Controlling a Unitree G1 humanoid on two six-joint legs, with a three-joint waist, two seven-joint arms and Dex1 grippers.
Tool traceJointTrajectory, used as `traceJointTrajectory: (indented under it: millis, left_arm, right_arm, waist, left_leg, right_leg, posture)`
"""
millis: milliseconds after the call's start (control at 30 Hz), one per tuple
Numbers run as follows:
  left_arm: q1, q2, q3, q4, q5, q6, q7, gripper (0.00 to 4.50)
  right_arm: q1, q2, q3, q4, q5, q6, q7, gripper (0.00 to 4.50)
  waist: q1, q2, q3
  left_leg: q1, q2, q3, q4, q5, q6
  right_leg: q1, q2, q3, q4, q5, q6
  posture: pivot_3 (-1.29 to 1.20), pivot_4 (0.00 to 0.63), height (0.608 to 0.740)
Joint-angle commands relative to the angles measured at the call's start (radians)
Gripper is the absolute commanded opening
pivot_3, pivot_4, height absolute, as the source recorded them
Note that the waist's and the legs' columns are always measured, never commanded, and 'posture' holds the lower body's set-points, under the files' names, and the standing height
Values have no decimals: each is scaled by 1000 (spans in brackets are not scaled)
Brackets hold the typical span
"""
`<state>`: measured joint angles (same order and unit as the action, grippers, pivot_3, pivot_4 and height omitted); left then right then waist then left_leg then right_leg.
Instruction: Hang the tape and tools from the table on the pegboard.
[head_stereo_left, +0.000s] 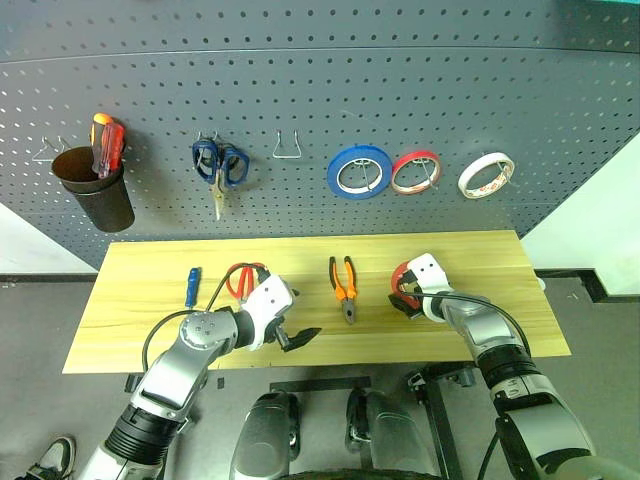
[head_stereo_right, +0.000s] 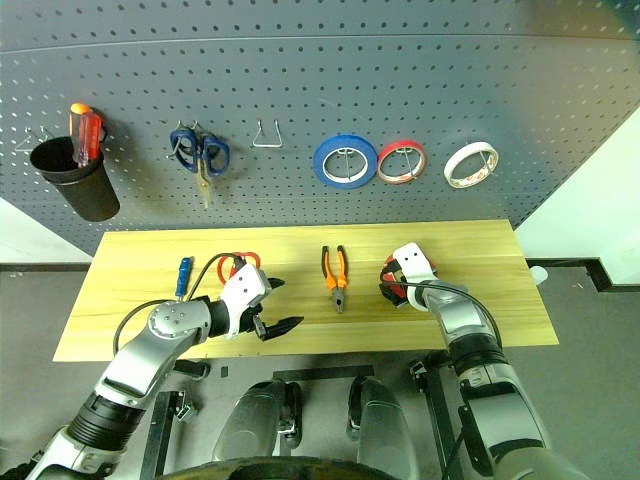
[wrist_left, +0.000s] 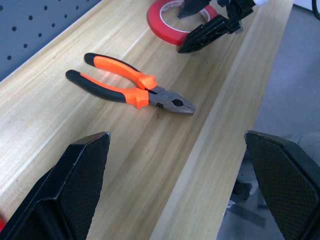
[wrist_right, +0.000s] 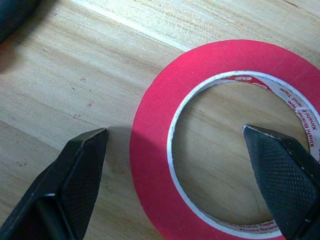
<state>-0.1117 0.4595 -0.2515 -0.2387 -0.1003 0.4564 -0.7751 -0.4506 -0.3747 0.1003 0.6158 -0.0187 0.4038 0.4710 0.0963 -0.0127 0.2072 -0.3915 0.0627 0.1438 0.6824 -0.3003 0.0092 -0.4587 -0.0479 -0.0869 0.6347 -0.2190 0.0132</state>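
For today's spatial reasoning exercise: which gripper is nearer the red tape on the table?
Right. The right gripper straddles the red tape; the left gripper hovers left of the pliers.

Tape rolls: four (head_stereo_left: 405, 283). Scissors: two pairs (head_stereo_left: 220, 166). Screwdrivers: three (head_stereo_left: 192, 287). Pliers: one (head_stereo_left: 345, 288). Cup: one (head_stereo_left: 95, 190).

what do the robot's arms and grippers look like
Both arms are silver-grey metal with ribbed black sleeves nearer the body and a thin black cable looping along each. The left gripper and the right gripper each have a white housing and two black pointed fingers with a fine textured surface.
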Motion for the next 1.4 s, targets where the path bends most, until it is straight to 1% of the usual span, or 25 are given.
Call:
traceJointTrajectory:
  millis: [33,100,367,400,633,700,800,833,967,1000,1100,1167,1267,1400]
  left_arm:
    - [3,7,20,-41,-22,6,7,4500]
    - [6,10,24,-43,-24,5,8,4500]
    - [-2,12,22,-38,-31,8,21,4500]
    - [-3,12,22,-38,-32,7,22,4500]
    - [-21,13,28,-12,-28,-7,26,4500]
    - [-35,11,32,1,-27,-16,26,4500]
    - [-45,17,37,8,-34,-27,15,4500]
    - [-42,23,35,3,-40,-34,1,4500]
    - [-44,18,37,3,-51,-43,-13,4500]
    - [-47,15,37,8,-51,-46,-14,4500]
    - [-62,7,38,32,-50,-57,-14,4500]
    - [-72,1,39,47,-52,-69,-14,4500]
    - [-88,-12,40,77,-56,-102,-18,4500]
    - [-98,-39,46,102,-71,-153,-28,4500]
  right_arm:
    - [18,4,16,38,-24,5,-4,4096]
    - [19,7,14,35,-22,3,-5,3553]
    - [17,12,2,33,-12,1,-3,877]
    - [16,12,1,32,-11,1,-3,717]
    - [-4,13,-23,45,-5,-17,-24,713]
    - [7,7,-37,5,5,-14,-23,713]
    - [58,-10,-70,-129,38,18,-5,713]
    - [85,-20,-85,-203,51,36,1,713]
    - [199,-58,-129,-519,101,151,23,713]
    - [217,-65,-137,-572,111,177,24,713]
    - [283,-94,-171,-740,136,257,23,713]
    - [330,-111,-212,-855,160,305,17,713]
    - [381,-110,-268,-958,195,324,8,713]
    - [465,-105,-321,-999,220,307,0,713]
  waist:
    - [0,0,0]
    - [0,0,1]
    - [4,0,5]
    - [4,0,6]
    - [4,0,8]
    - [5,0,9]
    - [9,2,11]
    - [13,2,11]
    - [23,3,11]
    - [23,3,11]
    - [27,3,11]
    - [29,3,11]
    - [28,3,11]
    - [28,2,11]
  left_leg:
    - [0,0,0,0,0,0]
    - [0,0,0,0,0,0]
    - [0,0,0,0,0,0]
    - [0,0,0,0,0,0]
    - [-1,0,0,-1,0,0]
    - [-1,0,0,-1,0,0]
    - [-3,0,0,-2,0,0]
    - [-5,0,0,-2,0,0]
    - [-19,0,0,-2,1,-1]
    - [-20,0,0,-2,5,-8]
    - [-19,0,-1,-2,5,-8]
    - [-19,0,-3,-2,2,-3]
    - [-19,0,-5,-2,2,-3]
    - [-20,0,-6,-2,2,-3]
  right_leg:
    - [0,0,0,0,0,0]
    - [0,0,0,0,0,0]
    - [0,-1,0,-1,-1,-2]
    - [0,-1,0,-1,-1,-2]
    - [0,-1,0,-2,-1,-2]
    - [0,-1,0,-2,-1,-2]
    - [-2,-1,0,-3,0,0]
    - [-4,-1,0,-3,0,1]
    - [-17,-1,-1,-2,0,2]
    - [-17,0,-1,-2,0,2]
    - [-17,0,-2,-3,-1,3]
    - [-15,0,-4,-3,-1,3]
    - [-15,0,-6,-3,-1,3]
    - [-14,0,-7,-3,-1,3]
  posture:
    - [337,246,718]
    - [337,246,718]
    - [340,242,718]
    - [340,242,718]
    - [343,236,718]
    - [343,234,718]
    - [342,232,718]
    - [337,227,718]
    - [327,216,718]
    - [322,213,718]
    - [312,204,718]
    - [306,201,718]
    - [284,188,718]
    - [276,176,718]
